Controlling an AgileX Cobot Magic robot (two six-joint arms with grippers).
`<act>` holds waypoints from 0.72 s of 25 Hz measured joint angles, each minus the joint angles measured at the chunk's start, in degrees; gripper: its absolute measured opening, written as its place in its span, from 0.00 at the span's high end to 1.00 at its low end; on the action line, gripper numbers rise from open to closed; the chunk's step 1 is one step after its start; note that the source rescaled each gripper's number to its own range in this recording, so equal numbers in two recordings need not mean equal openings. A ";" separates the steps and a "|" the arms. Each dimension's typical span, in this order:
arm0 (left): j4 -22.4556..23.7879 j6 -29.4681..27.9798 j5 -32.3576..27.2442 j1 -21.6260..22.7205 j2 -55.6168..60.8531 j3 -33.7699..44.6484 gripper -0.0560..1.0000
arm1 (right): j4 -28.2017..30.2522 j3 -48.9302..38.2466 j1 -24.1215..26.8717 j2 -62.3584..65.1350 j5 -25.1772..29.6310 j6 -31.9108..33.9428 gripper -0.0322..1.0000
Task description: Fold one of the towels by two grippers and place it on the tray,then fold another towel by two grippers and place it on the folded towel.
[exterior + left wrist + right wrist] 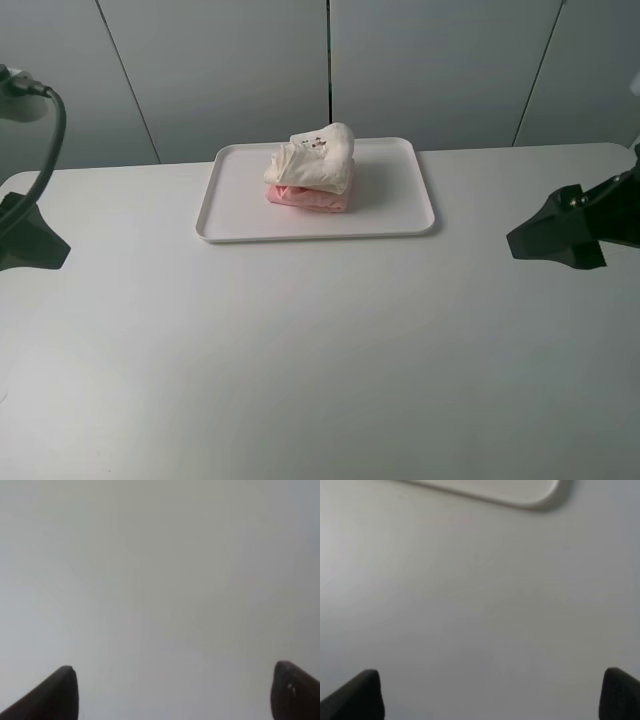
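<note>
Flat white rectangular plastic tray point(400, 215) sits toward the far side of the pale grey tabletop point(320, 350), roughly centred between the two arms, which puts it within equal reach of either side. On it, left of the tray's middle, the folded pink towel point(305, 198) lies flat against the tray floor as the base layer; the folded cream towel with a small dark print point(315, 158) rests directly on top of it, touching, slightly bulkier and overhanging toward the back, its top fold rounded rather than pressed flat. Stack looks stable, no corner trailing over the tray rim. Judging from this layout, both placements called for by the task are done. Left gripper point(172, 692) is still moving at the left edge of the tabletop, well apart from the tray; its wrist view shows only bare surface between the two dark tips, jaws spread wide, nothing held. Right gripper point(490, 695) is likewise drawn off to the right side, jaws wide and empty, with just a rounded corner of the tray in its view. Both arms are clear, likely so the stack is left undisturbed.
</note>
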State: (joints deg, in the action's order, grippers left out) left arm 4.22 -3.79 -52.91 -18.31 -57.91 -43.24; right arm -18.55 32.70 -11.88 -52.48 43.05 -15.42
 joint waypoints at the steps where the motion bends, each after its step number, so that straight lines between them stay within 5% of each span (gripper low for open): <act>1: 0.14 -0.66 -0.13 0.00 1.71 1.44 0.01 | 0.00 -1.76 0.00 2.79 0.91 0.00 0.04; 10: 0.48 -4.99 -1.79 0.00 19.21 9.48 0.01 | 0.21 -4.21 0.00 24.29 7.73 3.02 0.00; 18: 0.48 -7.71 -9.88 0.00 33.72 10.62 0.01 | 0.65 -3.79 0.00 36.10 11.79 4.71 0.00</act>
State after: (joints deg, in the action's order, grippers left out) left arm 4.71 -11.49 -62.78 -18.31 -24.20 -32.61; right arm -17.90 28.90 -11.88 -16.37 54.84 -10.71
